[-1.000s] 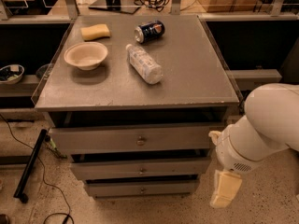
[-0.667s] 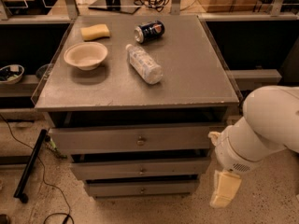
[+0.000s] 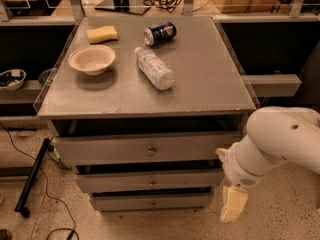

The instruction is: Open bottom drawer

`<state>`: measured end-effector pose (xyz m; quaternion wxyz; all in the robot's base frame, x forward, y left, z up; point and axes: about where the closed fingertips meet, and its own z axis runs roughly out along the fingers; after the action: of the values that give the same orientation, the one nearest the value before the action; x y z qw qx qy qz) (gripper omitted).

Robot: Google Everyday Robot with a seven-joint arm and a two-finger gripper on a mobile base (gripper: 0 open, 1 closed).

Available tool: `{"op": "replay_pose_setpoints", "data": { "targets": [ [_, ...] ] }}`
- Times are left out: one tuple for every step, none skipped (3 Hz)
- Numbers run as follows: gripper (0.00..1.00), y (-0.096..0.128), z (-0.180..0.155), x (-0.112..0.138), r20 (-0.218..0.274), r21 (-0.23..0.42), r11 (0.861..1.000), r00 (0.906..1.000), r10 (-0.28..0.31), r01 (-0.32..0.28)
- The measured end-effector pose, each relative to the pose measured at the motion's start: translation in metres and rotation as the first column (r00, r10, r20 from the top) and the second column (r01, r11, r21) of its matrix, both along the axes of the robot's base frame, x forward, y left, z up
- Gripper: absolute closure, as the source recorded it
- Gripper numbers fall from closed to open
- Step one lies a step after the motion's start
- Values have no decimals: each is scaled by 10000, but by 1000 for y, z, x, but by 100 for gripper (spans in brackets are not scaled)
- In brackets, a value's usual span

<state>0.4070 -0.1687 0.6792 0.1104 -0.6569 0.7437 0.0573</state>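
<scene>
Tool (image 3: 233, 204) hangs pointing down near the floor, just right of the bottom drawer (image 3: 125, 203); it is spread wide open. The bottom drawer, the narrowest grey front with a small round knob, sits lowest of three under the table (image 3: 210, 74). On top lie a blue soda can (image 3: 160, 34) with unreadable lettering, a clear plastic bottle (image 3: 155, 68), a bowl (image 3: 92, 59) and a yellow sponge (image 3: 102, 34).
</scene>
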Motion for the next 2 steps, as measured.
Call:
{"op": "replay_pose_setpoints", "data": {
  "targets": [
    [0,4,-7,-6,-198,126,9999,9998,78,-75],
    [0,16,-41,-26,-707,457,9988,9973,203,-171]
  ]
}}
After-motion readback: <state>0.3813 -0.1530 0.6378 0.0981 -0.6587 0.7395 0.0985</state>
